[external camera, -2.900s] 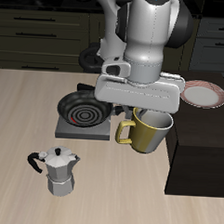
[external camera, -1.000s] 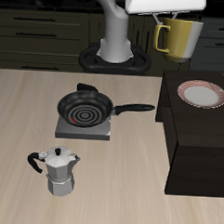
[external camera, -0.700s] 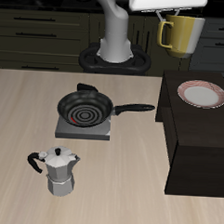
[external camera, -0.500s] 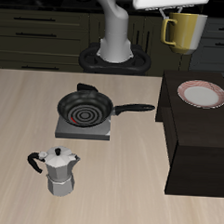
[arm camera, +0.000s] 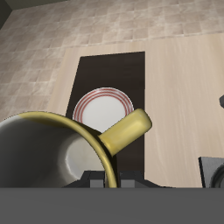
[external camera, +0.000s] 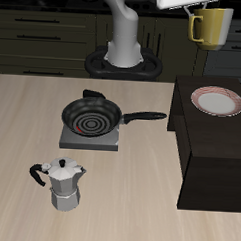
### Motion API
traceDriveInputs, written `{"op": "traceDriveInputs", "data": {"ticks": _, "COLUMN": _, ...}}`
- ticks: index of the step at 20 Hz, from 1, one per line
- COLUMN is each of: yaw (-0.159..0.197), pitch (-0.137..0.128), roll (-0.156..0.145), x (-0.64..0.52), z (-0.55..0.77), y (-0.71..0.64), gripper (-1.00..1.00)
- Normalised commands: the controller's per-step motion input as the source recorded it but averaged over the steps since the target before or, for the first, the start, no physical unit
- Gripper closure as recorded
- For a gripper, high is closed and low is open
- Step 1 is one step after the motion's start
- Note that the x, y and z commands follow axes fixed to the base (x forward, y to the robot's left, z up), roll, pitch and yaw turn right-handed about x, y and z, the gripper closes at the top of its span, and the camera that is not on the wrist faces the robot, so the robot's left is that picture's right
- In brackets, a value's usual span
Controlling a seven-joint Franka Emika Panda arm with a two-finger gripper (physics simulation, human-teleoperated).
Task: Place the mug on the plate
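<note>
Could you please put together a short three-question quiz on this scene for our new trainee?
1. True or false: the mug is resting on the plate.
2. What does the plate sit on?
A. the light wooden table
B. the dark raised block
C. the frying pan
3. Fill in: the object nearest the table's front edge is the ____.

Key
1. False: the mug hangs in the air, held up high by the gripper, with the plate lower down; the wrist view shows the plate bare.
2. B.
3. Moka pot.
</note>
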Motion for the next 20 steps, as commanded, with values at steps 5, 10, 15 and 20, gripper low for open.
{"op": "traceDriveInputs", "data": {"ticks": 5, "yaw": 0.027, "pitch": -0.027, "roll": 0.055, "x": -0.07, "z": 0.09, "y": 0.24, "gripper": 1.0}}
{"op": "traceDriveInputs", "data": {"ticks": 10, "yaw": 0.003, "pitch": -0.011, "roll": -0.02, "x": 0.17, "z": -0.03, "y": 0.02, "gripper": 1.0}}
{"op": "traceDriveInputs", "data": {"ticks": 15, "yaw": 0.003, "pitch": 0.017, "roll": -0.026, "x": 0.29, "z": -0.17, "y": -0.07, "gripper": 1.0}}
{"op": "traceDriveInputs", "data": {"ticks": 20, "yaw": -0.005, "pitch": 0.02, "roll": -0.028, "x": 0.25, "z": -0.05, "y": 0.01, "gripper": 1.0}}
